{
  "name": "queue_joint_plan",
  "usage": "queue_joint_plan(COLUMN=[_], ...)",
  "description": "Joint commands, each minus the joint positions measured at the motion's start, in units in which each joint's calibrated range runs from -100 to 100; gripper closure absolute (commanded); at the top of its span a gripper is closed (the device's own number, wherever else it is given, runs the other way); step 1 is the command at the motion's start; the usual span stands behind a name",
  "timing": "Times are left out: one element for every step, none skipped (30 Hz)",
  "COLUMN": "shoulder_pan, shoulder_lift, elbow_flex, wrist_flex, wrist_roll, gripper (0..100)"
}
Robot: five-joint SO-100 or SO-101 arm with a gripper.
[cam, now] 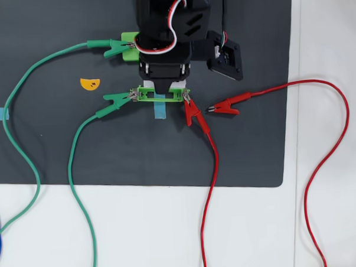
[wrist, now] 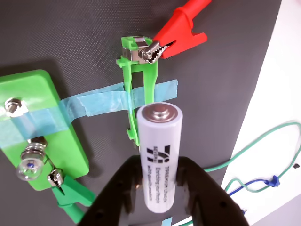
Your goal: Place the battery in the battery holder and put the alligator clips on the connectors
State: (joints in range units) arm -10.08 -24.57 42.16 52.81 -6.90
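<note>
Battery (wrist: 160, 155), a smooth white cylinder, sits clamped between the black tool's (wrist: 159, 188) curved fingers.

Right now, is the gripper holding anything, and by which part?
Yes: the black two-finger gripper grips the white-and-silver cylindrical battery around its lower half, printed side up, its top terminal end free above the narrow green battery holder.

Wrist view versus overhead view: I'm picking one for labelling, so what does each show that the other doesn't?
Only the wrist view shows the small bulb on the green plate and the battery's printed text. Only the overhead view shows the loose red clip lying unattached, the orange disc, and the full wire runs. Both show the battery holder taped down, with a red clip on one end.
</note>
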Motion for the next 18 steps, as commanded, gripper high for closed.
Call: queue_joint_plan(shoulder_pan=[-0.37,-0.37,-0.37,-0.37,-0.37,-0.37,-0.37,-0.37,-0.37,-0.37,-0.37,-0.37,-0.37,-0.47,-0.47,-0.47,-0.47,-0.47], shoulder_lift=[4.11,5.22,6.15,6.83,7.43,7.85,8.28,8.79,9.04,9.21,9.38,9.55,9.72,9.72,9.89,10.07,10.24,10.49], elbow_flex=[-0.40,-0.76,-1.02,-1.19,-1.19,-1.28,-1.46,-1.90,-1.98,-1.98,-1.98,-1.98,-1.98,-1.98,-1.98,-1.98,-1.90,-1.72], wrist_flex=[-3.60,-3.60,-3.52,-3.52,-3.60,-3.60,-3.60,-3.86,-4.38,-4.98,-5.67,-6.18,-6.70,-7.13,-7.30,-7.73,-8.25,-8.76], wrist_roll=[-0.21,-0.21,-0.21,-0.21,-0.21,-0.21,-0.21,-0.21,-0.21,-0.21,-0.16,-0.16,-0.21,-0.21,-0.16,-0.11,0.00,0.00], gripper=[99,99,99,99,99,99,99,99,99,99,99,99,99,99,99,99,99,99])
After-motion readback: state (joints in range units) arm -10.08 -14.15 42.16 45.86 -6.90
